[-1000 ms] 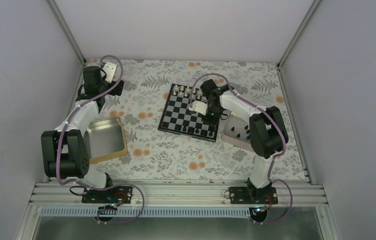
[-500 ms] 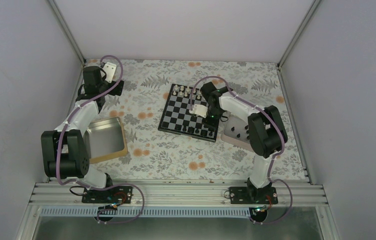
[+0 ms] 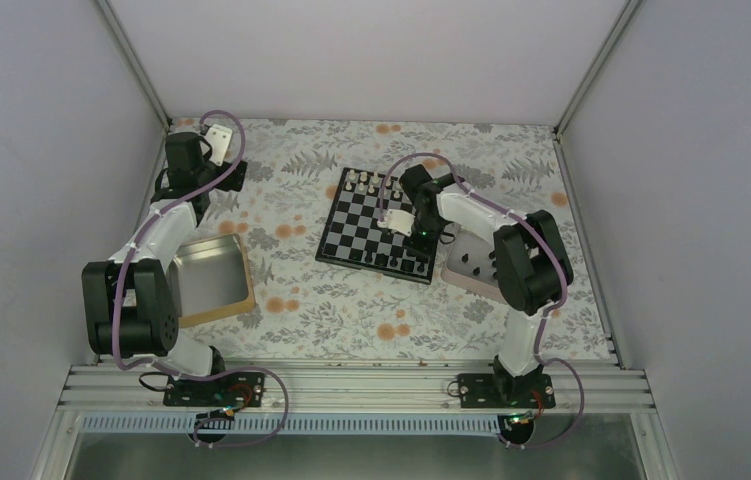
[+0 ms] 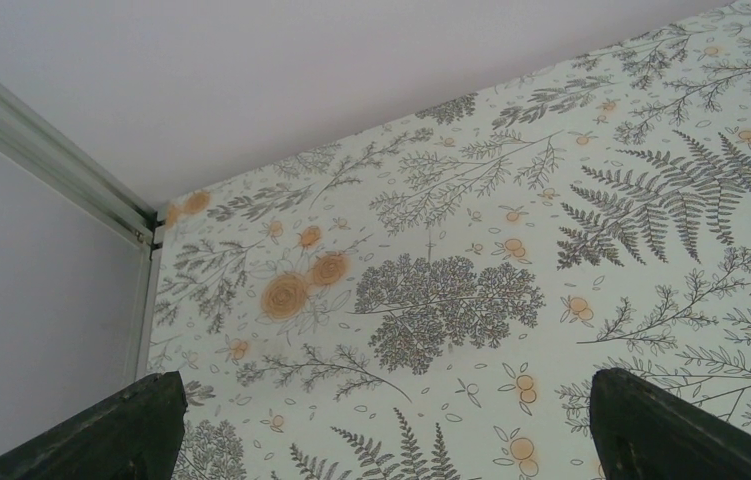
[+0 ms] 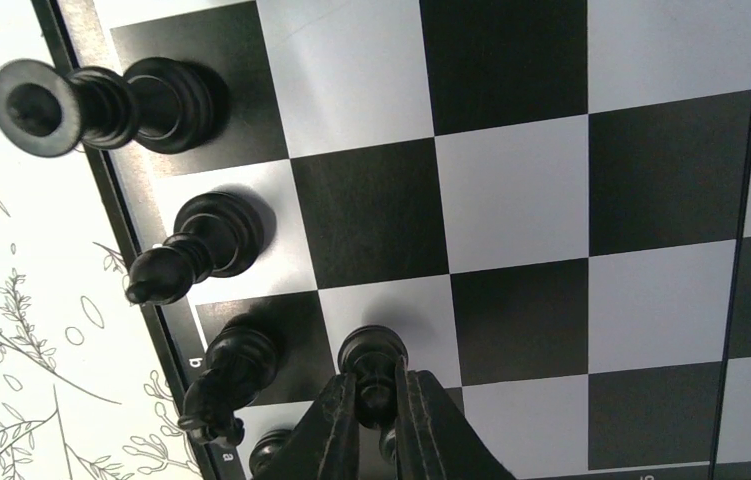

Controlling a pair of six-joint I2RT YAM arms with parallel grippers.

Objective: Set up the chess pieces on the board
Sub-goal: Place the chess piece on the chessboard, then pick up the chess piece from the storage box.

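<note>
The board [image 3: 369, 215] lies at the table's centre-right, with pale pieces along its far edge and black pieces [image 3: 391, 261] along its near edge. My right gripper [image 3: 421, 243] is low over the board's near right corner, shut on a black pawn [image 5: 375, 372] whose base is on or just above a white square in the second row. Beside it in the right wrist view stand a black knight [image 5: 226, 378], a bishop [image 5: 196, 246] and a rook [image 5: 101, 102] along the board's edge [image 5: 129, 235]. My left gripper [image 4: 381, 430] is open and empty over bare cloth, far left.
A pinkish tray [image 3: 472, 262] with several black pieces lies right of the board, under my right arm. A gold-rimmed metal tin [image 3: 209, 278] lies near left by the left arm. Grey walls close in three sides.
My right gripper has moved a little toward the board's near right corner with the pawn between its fingers. The left arm has not moved.
</note>
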